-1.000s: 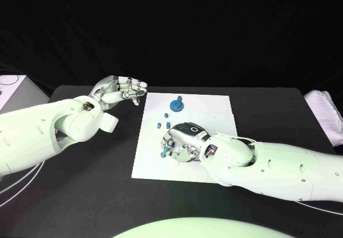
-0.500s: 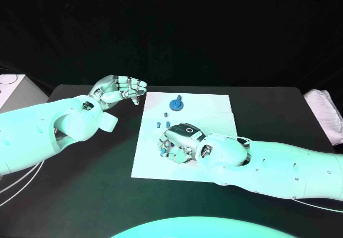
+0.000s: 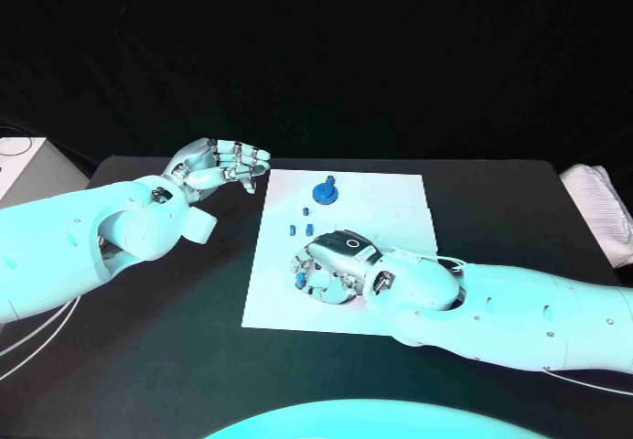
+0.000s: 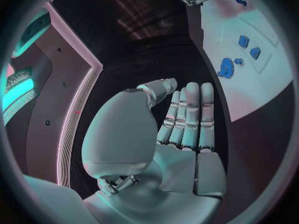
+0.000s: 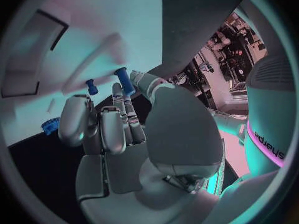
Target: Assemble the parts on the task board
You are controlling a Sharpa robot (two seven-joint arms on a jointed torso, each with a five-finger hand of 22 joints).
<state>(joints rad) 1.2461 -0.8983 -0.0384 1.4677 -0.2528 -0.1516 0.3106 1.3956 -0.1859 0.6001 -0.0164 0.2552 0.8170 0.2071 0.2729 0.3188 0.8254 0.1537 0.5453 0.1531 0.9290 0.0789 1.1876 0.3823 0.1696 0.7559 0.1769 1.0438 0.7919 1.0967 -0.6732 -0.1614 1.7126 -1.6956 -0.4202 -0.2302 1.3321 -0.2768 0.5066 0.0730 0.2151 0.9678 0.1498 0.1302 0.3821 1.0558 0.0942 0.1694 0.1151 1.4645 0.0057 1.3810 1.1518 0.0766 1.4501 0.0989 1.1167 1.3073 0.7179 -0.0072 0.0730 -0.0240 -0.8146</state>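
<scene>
My left silver hand (image 3: pixel 218 165) is parked off the board's ten o'clock corner, fingers together and nothing in it, so it's idle. The flat white task board (image 3: pixel 396 197) sits mid-table. On it, the round blue gear-like part (image 3: pixel 326 193) stands at about twelve o'clock, with a few small blue block parts (image 3: pixel 301 229) loose just below it, so I'd say plenty is left to seat. My right silver hand (image 3: pixel 333 267) is down over the board's nine o'clock side, and the wrist cam shows a short blue cylindrical peg (image 5: pixel 124 81) pinched at its fingertips. Whether that peg is over its hole I honestly can't tell. Feels like early-to-mid progress.
</scene>
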